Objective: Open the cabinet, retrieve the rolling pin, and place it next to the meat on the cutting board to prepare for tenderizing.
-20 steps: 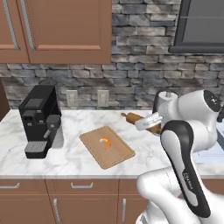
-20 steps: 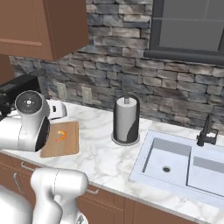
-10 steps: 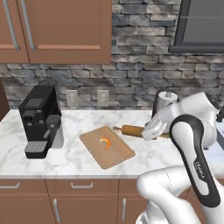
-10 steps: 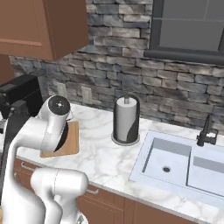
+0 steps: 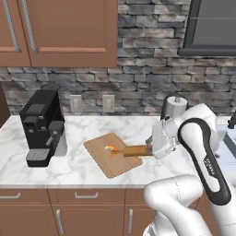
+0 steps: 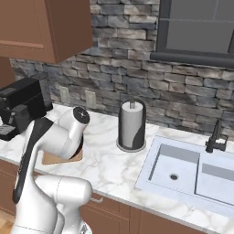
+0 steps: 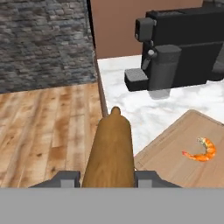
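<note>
Swung leftward, the tool (image 7: pixel 107 177) clamps the rolling pin (image 5: pixel 135 150), poking over the cutting board (image 5: pixel 102 156) beside the meat (image 5: pixel 111 149).

stone wall (image 5: pixel 138 87) | marble counter (image 5: pixel 83 168) | wood floor (image 7: pixel 39 131)

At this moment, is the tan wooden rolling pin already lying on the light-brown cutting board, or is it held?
Held. The gripper clamps the tan wooden rolling pin, which hangs level above the light-brown cutting board, by the orange meat.
</note>
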